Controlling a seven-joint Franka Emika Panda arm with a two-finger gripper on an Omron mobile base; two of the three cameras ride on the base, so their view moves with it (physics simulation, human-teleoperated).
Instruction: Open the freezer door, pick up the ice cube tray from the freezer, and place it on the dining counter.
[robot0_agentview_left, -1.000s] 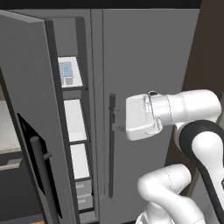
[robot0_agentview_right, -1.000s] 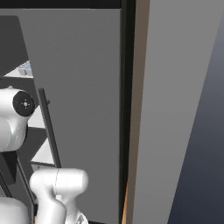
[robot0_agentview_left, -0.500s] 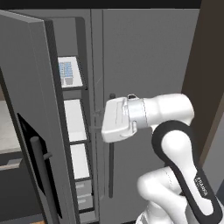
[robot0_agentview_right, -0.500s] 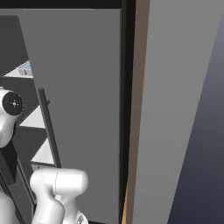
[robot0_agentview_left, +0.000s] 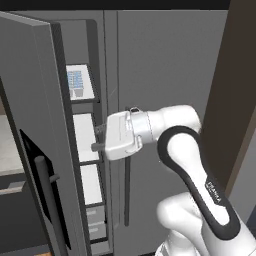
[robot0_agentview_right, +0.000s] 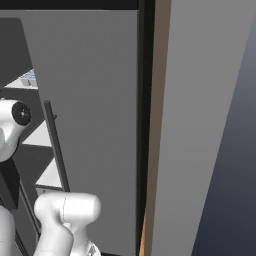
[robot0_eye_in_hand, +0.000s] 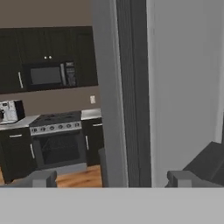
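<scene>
Freezer door (robot0_agentview_left: 35, 115) stands swung out, exposing the freezer (robot0_agentview_left: 90, 165) shelves for access. Tool (robot0_agentview_left: 96, 142) is spread wide and empty, aimed into the gap at mid-shelf height. Ice cube tray (robot0_agentview_left: 76, 84) sits on the upper shelf, above the tool.

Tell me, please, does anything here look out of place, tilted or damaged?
Nothing stands out. The freezer door stands open, the ice cube tray lies flat on its shelf, and the open gripper holds nothing.
</scene>
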